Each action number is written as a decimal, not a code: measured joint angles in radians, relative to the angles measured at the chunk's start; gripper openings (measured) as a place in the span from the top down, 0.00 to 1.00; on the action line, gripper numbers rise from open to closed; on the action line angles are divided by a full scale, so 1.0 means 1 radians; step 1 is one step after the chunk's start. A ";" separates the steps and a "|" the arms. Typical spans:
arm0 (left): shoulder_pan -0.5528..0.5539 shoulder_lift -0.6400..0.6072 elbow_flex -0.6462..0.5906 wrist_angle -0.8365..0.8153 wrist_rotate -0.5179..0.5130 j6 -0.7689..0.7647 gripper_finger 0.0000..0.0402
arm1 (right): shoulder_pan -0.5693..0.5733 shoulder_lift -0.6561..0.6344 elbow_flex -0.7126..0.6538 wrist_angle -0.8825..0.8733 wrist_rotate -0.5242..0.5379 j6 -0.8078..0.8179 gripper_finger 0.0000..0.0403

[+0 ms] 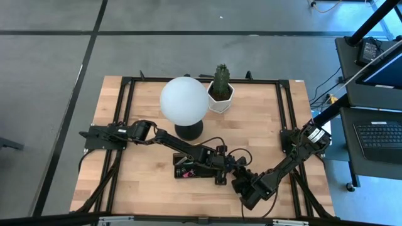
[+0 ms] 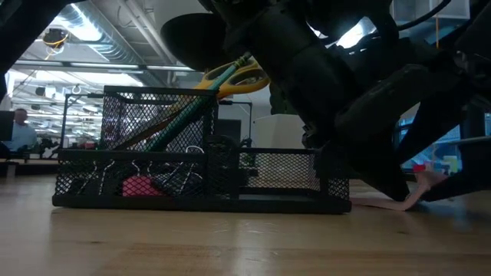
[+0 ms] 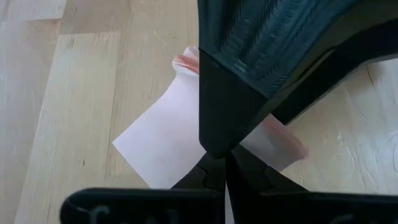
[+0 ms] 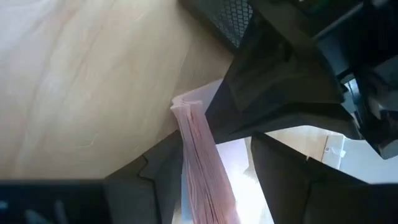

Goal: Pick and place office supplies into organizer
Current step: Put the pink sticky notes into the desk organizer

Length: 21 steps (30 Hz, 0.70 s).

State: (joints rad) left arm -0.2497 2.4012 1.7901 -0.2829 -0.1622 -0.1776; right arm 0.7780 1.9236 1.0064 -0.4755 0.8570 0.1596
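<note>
Two arms meet near the table's front middle in the high view. Left gripper (image 1: 233, 164) reaches across from the left side, passing the white globe lamp (image 1: 183, 100) and ending just right of the organizer (image 1: 196, 168); right gripper (image 1: 246, 187) comes in from the right edge, right next to it. Potted cactus (image 1: 220, 88) stands behind the lamp, well apart from the work.

Low view: organizer (image 2: 199, 184) is a black mesh tray sitting flat on the wooden table (image 2: 230, 245). Yellow-handled scissors (image 2: 242, 77) and green and orange pencils (image 2: 184, 115) lean up out of its taller section, a pink item (image 2: 138, 186) lies low in the left compartment. Dark arm bodies crowd the tray's right end; a pink edge of the sticky-note pad (image 2: 414, 198) shows at table level beside them.

Left wrist view: left gripper (image 3: 225, 163) fingers are closed together, tips touching over the sticky-note pad (image 3: 165, 140), which lies on the table; an actual grip on it can't be told.

Right wrist view: right gripper (image 4: 205, 180) stands about half open, one finger on each side of the sticky-note pad (image 4: 202, 162), pad seen edge-on between them, organizer mesh (image 4: 227, 15) just beyond.
</note>
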 joint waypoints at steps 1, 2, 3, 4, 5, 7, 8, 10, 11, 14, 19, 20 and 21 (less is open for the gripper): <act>0.000 0.000 0.000 0.000 0.002 0.000 0.99 | 0.000 0.000 0.001 -0.003 0.001 0.000 0.53; 0.000 0.000 0.000 0.000 0.001 0.000 0.99 | 0.000 0.000 0.001 -0.006 0.002 0.000 0.53; 0.000 0.000 0.000 0.000 0.002 0.000 1.00 | 0.000 0.000 0.001 -0.008 0.003 -0.003 0.54; 0.000 0.000 0.000 0.000 0.002 0.000 1.00 | 0.000 0.000 0.001 -0.012 0.003 -0.004 0.55; 0.000 0.000 0.000 0.001 0.002 0.000 1.00 | 0.000 0.000 0.002 -0.018 0.002 -0.004 0.56; 0.000 0.000 0.000 0.002 0.002 -0.001 1.00 | 0.000 -0.001 0.003 -0.038 0.001 -0.006 0.59; 0.001 0.000 0.001 0.002 0.002 -0.002 0.99 | 0.000 -0.001 0.004 -0.053 -0.002 -0.007 0.61; 0.002 0.000 0.001 0.003 0.003 -0.005 0.99 | 0.000 -0.003 0.005 -0.077 -0.017 -0.008 0.65; 0.002 0.000 0.001 0.003 0.004 -0.006 0.99 | 0.000 -0.004 0.005 -0.081 -0.023 -0.008 0.67; 0.002 0.000 0.001 0.003 0.004 -0.006 1.00 | 0.000 -0.004 0.005 -0.086 -0.034 0.001 0.72; 0.002 0.000 0.001 0.003 0.003 -0.006 0.99 | 0.000 -0.004 0.005 -0.090 -0.068 0.018 0.78; 0.002 0.000 0.001 0.003 0.003 -0.006 0.99 | 0.000 -0.004 0.005 -0.090 -0.071 0.019 0.79; 0.002 0.000 0.001 0.003 0.003 -0.006 1.00 | 0.000 -0.004 0.004 -0.090 -0.074 0.019 0.80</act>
State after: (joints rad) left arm -0.2481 2.4012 1.7908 -0.2802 -0.1591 -0.1837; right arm 0.7780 1.9198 1.0107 -0.5659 0.7835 0.1791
